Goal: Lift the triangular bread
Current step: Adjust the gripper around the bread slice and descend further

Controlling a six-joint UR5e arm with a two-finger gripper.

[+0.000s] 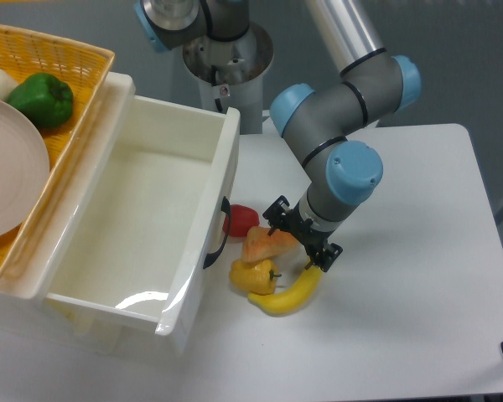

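Note:
The triangular bread point(264, 246) lies on the white table, an orange-tan wedge between the small red item and the yellow pepper. My gripper point(298, 240) hangs low over the bread's right end, its black fingers spread on either side of that end. One finger stands by the bread's upper right edge, the other by the banana's top. The jaws look open, with the wedge's right tip between them.
A round red item point(241, 220) sits just left of the bread, a yellow pepper point(253, 275) just below it, and a banana point(292, 290) curves under the gripper. A white bin point(222, 180) stands to the left, beside a yellow basket point(63, 63) holding a green pepper point(40, 99) and a plate.

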